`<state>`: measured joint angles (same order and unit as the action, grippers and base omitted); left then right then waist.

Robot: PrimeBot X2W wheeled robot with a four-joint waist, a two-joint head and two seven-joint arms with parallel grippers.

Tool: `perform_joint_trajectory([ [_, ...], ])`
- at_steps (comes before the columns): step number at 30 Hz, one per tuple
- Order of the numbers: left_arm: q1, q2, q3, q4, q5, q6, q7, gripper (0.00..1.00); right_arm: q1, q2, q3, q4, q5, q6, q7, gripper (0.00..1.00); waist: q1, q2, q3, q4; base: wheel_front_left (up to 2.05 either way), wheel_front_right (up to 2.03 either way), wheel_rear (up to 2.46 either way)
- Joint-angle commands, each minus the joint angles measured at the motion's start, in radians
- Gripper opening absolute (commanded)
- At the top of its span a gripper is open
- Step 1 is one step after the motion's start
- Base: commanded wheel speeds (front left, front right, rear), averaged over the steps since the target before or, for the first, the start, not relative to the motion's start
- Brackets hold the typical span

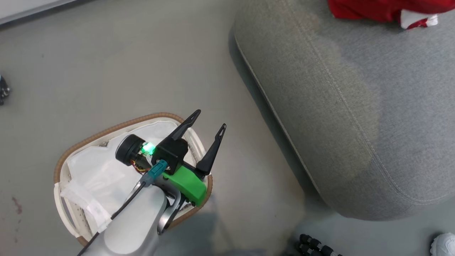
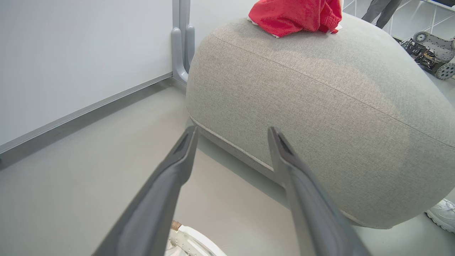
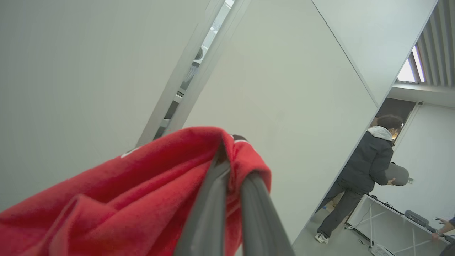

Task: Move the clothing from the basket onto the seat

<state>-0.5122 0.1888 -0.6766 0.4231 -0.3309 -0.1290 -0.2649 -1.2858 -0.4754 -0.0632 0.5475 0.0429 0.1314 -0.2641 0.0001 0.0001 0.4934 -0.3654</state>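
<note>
The left gripper (image 1: 210,119) hangs over the basket (image 1: 106,131) with its jaws spread wide and nothing between them. In the left wrist view they (image 2: 231,129) point toward the seat (image 2: 320,89). The right gripper (image 3: 234,163) is clamped tight on a fold of red clothing (image 3: 142,199), lifted in front of white wall panels (image 3: 284,89).

More red clothing with white trim (image 1: 373,9) lies on top of the seat (image 1: 355,106), at its far edge. The basket holds its white liner (image 1: 92,170).

Basket and seat stand apart on a smooth grey floor (image 1: 106,71). A white wall (image 2: 71,53) with a grey skirting runs behind the seat. A person (image 3: 366,170) in a dark jacket stands by a white table in the next room. A white shoe (image 1: 444,243) rests near the seat's corner.
</note>
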Motion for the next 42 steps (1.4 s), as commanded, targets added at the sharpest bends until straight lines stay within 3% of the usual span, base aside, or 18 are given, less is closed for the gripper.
perform_joint_trajectory([
  [1,-0.02,0.009,0.004,-0.009,0.009,-0.003,0.001,1.0,-0.022,-0.03,-0.014,0.033,-0.012,-0.001,0.0,0.0,-0.0001,-0.0001,0.061,0.047,0.0,0.0,0.0],
  [5,-0.031,0.016,0.014,-0.019,0.015,-0.002,0.001,1.0,-0.008,-0.086,-0.045,0.101,-0.028,-0.001,0.0,0.0,-0.0001,-0.0001,0.099,0.066,0.0,0.0,0.0],
  [8,-0.037,0.022,0.019,-0.023,0.022,-0.001,0.001,1.0,0.044,-0.092,-0.081,0.153,-0.028,-0.001,0.0,0.0,-0.0001,-0.0001,0.124,0.073,0.0,0.0,0.0],
  [22,-0.03,0.04,0.032,-0.025,0.024,0.006,0.001,1.0,0.342,0.084,-0.217,0.253,-0.072,-0.001,0.0,0.0,-0.0001,-0.0001,0.154,0.062,0.0,0.0,0.0],
  [24,-0.026,0.039,0.033,-0.024,0.023,0.007,0.001,1.0,0.367,0.104,-0.224,0.241,-0.081,-0.001,0.0,0.14,-0.0001,-0.0001,0.147,0.059,0.0,0.0,0.0],
  [25,-0.023,0.037,0.033,-0.024,0.022,0.007,0.001,1.0,0.382,0.117,-0.23,0.234,-0.084,-0.001,0.0,0.38,-0.0001,-0.0001,0.143,0.058,0.0,0.0,0.0],
  [26,-0.021,0.036,0.034,-0.025,0.021,0.008,0.001,1.0,0.396,0.126,-0.235,0.224,-0.087,-0.001,0.0,0.5,-0.0001,-0.0001,0.138,0.057,0.0,0.0,0.0],
  [27,-0.019,0.035,0.035,-0.025,0.02,0.008,0.001,1.0,0.407,0.133,-0.238,0.215,-0.089,-0.001,0.0,0.89,-0.0001,-0.0001,0.134,0.056,0.0,0.0,0.0],
  [28,-0.016,0.033,0.037,-0.027,0.019,0.008,0.001,1.0,0.421,0.143,-0.24,0.202,-0.091,-0.001,0.0,1.0,-0.0001,-0.0001,0.128,0.056,0.0,0.0,0.0],
  [36,0.009,0.003,0.047,-0.036,0.002,0.004,0.001,1.0,0.532,0.172,-0.207,0.12,-0.088,-0.001,0.0,1.0,-0.0001,-0.0001,0.052,0.067,0.0,0.0,0.0],
  [42,0.033,-0.032,0.067,-0.039,-0.01,0.001,0.001,1.0,0.589,0.155,-0.171,0.067,-0.085,-0.001,0.0,1.0,-0.0001,-0.0001,-0.033,0.097,0.0,0.0,0.0],
])
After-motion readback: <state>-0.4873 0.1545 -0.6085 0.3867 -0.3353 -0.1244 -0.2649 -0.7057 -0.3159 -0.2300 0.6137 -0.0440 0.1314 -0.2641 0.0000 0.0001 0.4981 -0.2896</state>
